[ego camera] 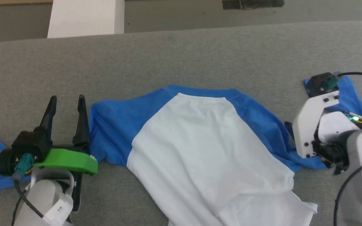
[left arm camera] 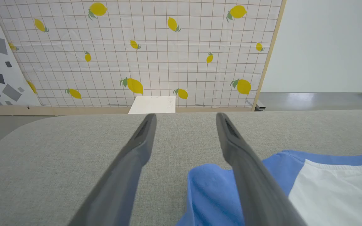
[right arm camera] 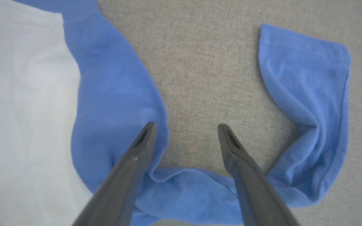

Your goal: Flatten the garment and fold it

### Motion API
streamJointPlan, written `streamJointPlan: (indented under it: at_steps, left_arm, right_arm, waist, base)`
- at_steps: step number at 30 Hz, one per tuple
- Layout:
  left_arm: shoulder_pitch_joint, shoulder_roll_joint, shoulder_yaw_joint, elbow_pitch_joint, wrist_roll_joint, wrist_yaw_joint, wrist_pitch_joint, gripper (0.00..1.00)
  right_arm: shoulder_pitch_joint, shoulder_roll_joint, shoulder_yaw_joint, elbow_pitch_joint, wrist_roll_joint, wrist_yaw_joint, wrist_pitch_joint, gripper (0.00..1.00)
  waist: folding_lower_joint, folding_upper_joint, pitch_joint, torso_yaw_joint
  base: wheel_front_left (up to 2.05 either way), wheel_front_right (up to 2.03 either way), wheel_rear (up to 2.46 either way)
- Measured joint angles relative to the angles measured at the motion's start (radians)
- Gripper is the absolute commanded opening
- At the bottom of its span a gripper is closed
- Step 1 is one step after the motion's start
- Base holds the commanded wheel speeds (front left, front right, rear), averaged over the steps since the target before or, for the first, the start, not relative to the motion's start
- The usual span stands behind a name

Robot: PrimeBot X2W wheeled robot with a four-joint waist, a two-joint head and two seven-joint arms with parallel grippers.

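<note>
While left pincer (ego camera: 67, 99) and right pincer (right arm camera: 185, 127) gape empty, the garment (ego camera: 206, 141) points neckline away, hem nearward.

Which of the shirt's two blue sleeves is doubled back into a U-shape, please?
The right sleeve: it leaves the shoulder, then bends back toward its cuff. The left sleeve runs outward without doubling back.

Bright even light, soft shadows, sharp

Head camera looks down from high. Wrist cameras sit low (very close). All three see the shirt (ego camera: 206, 141).
</note>
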Motion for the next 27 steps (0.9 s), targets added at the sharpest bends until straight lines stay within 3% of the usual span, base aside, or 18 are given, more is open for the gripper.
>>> streamJointPlan:
  at_steps: [8, 9, 10, 11, 15, 18, 19, 20, 21, 23, 27]
  left_arm:
    - [-0.057, -0.012, -0.015, 0.038, -0.001, -0.010, -0.004, 1.00]
    - [-0.058, -0.012, -0.015, 0.045, -0.001, -0.010, -0.004, 1.00]
    - [-0.058, -0.012, -0.014, 0.051, -0.001, -0.010, -0.004, 1.00]
    - [-0.058, -0.011, -0.015, 0.056, -0.002, -0.010, -0.003, 1.00]
    - [-0.085, 0.000, -0.027, 0.066, -0.013, -0.027, 0.058, 1.00]
    - [-0.160, 0.020, -0.058, 0.067, -0.026, -0.050, 0.202, 1.00]
    - [-0.192, 0.025, -0.073, 0.070, -0.039, -0.064, 0.271, 1.00]
    - [-0.283, 0.047, -0.137, 0.099, -0.069, -0.096, 0.538, 1.00]
    - [-0.344, 0.070, -0.189, 0.119, -0.073, -0.127, 0.709, 1.00]
    - [-0.413, 0.101, -0.262, 0.139, -0.057, -0.160, 0.862, 1.00]
    - [-0.511, 0.129, -0.359, 0.202, -0.034, -0.183, 1.074, 1.00]
  right_arm:
    - [-0.025, -0.070, 0.157, 0.051, 0.073, 0.000, 0.141, 1.00]
    - [-0.030, -0.079, 0.160, 0.050, 0.082, 0.000, 0.160, 0.80]
    - [-0.033, -0.085, 0.156, 0.046, 0.092, 0.000, 0.166, 0.26]
    - [-0.033, -0.088, 0.151, 0.042, 0.100, 0.000, 0.162, 0.00]
    - [-0.033, -0.083, 0.110, 0.031, 0.106, 0.000, 0.087, 0.00]
    - [-0.034, -0.073, 0.075, 0.016, 0.105, 0.000, 0.044, 0.00]
    - [-0.035, -0.071, 0.067, 0.012, 0.105, 0.000, 0.034, 0.00]
    - [-0.036, -0.065, 0.067, 0.001, 0.102, 0.000, 0.023, 0.00]
    - [-0.036, -0.060, 0.074, -0.003, 0.102, 0.000, 0.023, 0.00]
    - [-0.036, -0.057, 0.082, -0.007, 0.102, 0.000, 0.024, 0.00]
    - [-0.035, -0.047, 0.084, -0.017, 0.106, 0.000, 0.025, 0.00]
  waist:
    - [0.0000, 0.0000, 0.066, 0.049]
    - [0.0000, 0.0000, 0.071, 0.055]
    - [0.0000, -0.0001, 0.075, 0.060]
    - [0.0000, -0.0001, 0.076, 0.063]
    - [0.0000, 0.0000, 0.071, 0.059]
    - [0.0000, 0.0000, 0.062, 0.048]
    - [0.0000, 0.0000, 0.059, 0.044]
    - [0.0000, 0.0000, 0.052, 0.033]
    - [0.0000, 0.0000, 0.051, 0.025]
    - [0.0000, 0.0000, 0.052, 0.018]
    - [0.0000, 0.0000, 0.067, 0.013]
  base:
    - [0.00, 0.00, 0.00]
    - [0.00, 0.00, 0.00]
    - [0.00, 0.00, 0.00]
    - [0.00, 0.00, 0.00]
    - [0.00, 0.00, 0.00]
    - [0.00, 0.00, 0.00]
    - [0.00, 0.00, 0.00]
    - [0.00, 0.00, 0.00]
    - [0.00, 0.00, 0.00]
    - [0.00, 0.00, 0.00]
    - [0.00, 0.00, 0.00]
